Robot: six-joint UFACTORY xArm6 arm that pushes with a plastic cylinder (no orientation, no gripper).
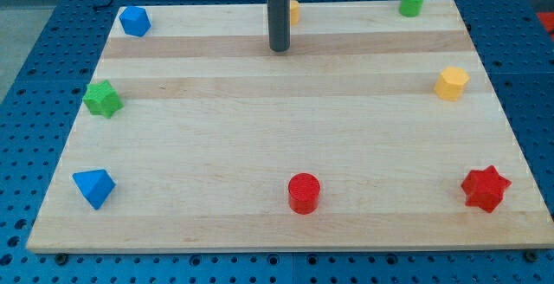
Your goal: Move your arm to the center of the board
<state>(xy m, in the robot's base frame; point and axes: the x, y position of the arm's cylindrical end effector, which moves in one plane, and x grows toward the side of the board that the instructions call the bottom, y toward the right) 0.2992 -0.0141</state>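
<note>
One dark rod ended in my tip [279,49], near the view's top of the desk [260,128], just beside a half-hidden yellow block [294,11]; I had no fingers.

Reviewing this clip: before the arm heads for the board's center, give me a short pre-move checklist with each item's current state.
1. My tip visible and located: ok. It sits near the view's top edge, slightly left of the middle.
2. Tip already at the center: not ok. The middle of the board lies below it in the view.
3. Path toward the center free of blocks: ok. No block lies between the tip and the middle.
4. Nearest block clear of the tip: ok. The yellow block is partly hidden behind the rod.
5. Other blocks out of the way: ok. The red cylinder, green star and yellow hexagon stay near the edges.
</note>
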